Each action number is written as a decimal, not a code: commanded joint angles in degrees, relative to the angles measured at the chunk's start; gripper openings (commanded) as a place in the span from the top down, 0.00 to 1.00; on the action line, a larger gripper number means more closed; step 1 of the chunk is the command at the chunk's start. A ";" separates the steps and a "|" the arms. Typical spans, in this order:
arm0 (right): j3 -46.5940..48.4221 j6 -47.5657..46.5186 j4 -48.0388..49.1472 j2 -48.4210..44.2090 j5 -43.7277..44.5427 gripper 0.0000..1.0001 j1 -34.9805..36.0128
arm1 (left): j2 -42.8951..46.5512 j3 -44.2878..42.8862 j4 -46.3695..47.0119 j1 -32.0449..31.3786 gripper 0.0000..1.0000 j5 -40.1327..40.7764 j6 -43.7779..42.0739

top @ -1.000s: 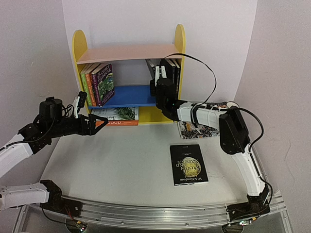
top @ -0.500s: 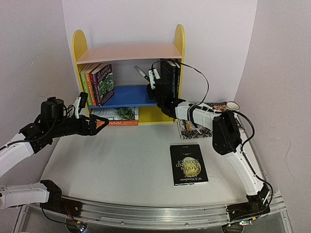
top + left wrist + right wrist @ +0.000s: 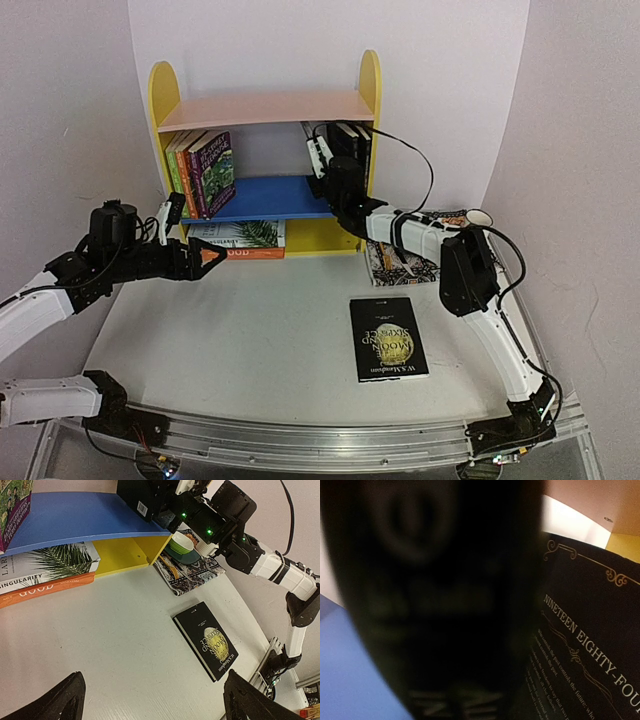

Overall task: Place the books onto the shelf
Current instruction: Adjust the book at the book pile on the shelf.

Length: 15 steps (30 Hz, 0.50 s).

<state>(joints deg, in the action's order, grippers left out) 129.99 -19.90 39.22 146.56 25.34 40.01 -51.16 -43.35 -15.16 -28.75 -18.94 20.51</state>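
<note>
Your left claw (image 3: 208,258) is hanging wide open and empty over the tabletop (image 3: 250,340), left of the shelf (image 3: 262,108). Your right claw (image 3: 322,160) is sitting close against the dark books (image 3: 352,150) at the right end of the blue board (image 3: 265,195); its spread cannot be told.

Risk: a skewed withdrawal could be dragging those uprights off the board.

One black book (image 3: 388,338) is lying unshelved on the tabletop.

Every view is showing a lettered cover (image 3: 590,630). Only the overhead view is showing both arms.

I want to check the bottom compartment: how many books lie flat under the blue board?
2. The white palm-leaf book lies on top of the orange book, at the left of the shelf. Others behind may be hidden.
</note>
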 commanded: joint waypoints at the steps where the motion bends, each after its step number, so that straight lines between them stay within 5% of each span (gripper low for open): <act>1: 0.23 6.81 1.47 -4.39 0.89 0.94 1.36 | 0.00 -2.17 1.80 0.25 0.02 -0.83 -0.76; 15: -6.20 27.37 -6.06 -10.97 18.39 1.00 1.57 | 0.03 -2.05 1.93 0.25 0.02 -1.47 -0.16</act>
<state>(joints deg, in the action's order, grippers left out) 125.12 -1.89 34.00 141.18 36.73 41.39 -51.75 -43.35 -15.14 -28.75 -19.55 20.58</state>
